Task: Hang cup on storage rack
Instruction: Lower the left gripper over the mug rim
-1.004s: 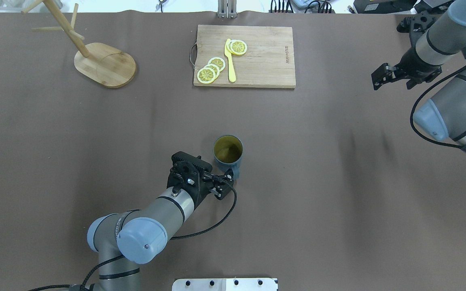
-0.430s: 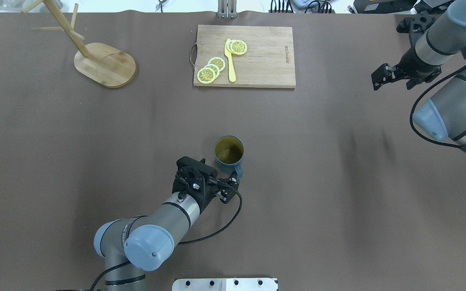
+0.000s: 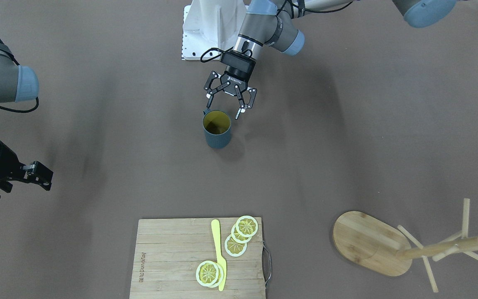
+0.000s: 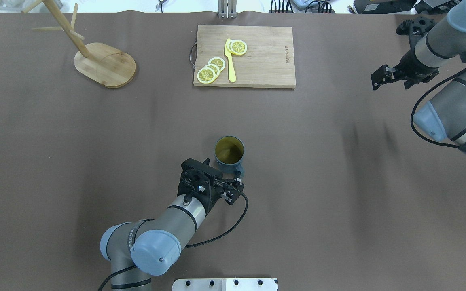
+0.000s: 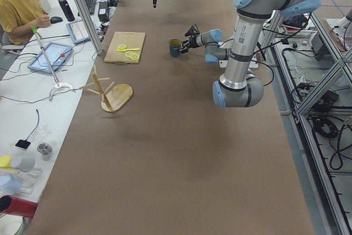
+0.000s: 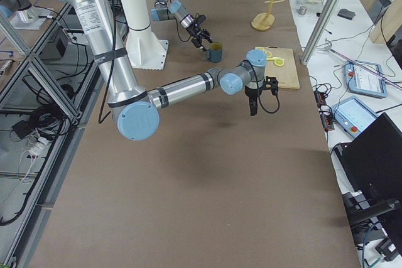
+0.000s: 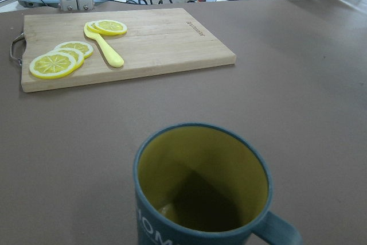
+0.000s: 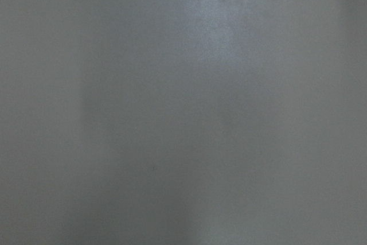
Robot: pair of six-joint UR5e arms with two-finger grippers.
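Note:
The dark slate-blue cup [image 4: 229,151] stands upright near the table's middle, showing its yellowish-olive inside, with its handle [image 4: 239,173] toward the robot. It also shows in the front view [image 3: 217,129] and fills the lower part of the left wrist view [image 7: 200,187]. My left gripper [image 3: 223,111] is open just behind the cup's robot-side rim, one finger by the handle, holding nothing. The bamboo storage rack [image 4: 105,64] stands at the far left corner, also seen in the front view [image 3: 367,243]. My right gripper [image 4: 378,79] hovers at the far right; it is open and holds nothing.
A bamboo cutting board [image 4: 244,55] with lemon slices [image 4: 210,69] and a yellow knife [image 4: 230,60] lies at the far middle. The right wrist view shows only grey blur. An operator sits beyond the table's far side in the exterior left view.
My left arm has shifted right and pulled back a little, lining its open gripper up behind the cup's handle side. The right gripper drifted slightly. The cup stayed in place.

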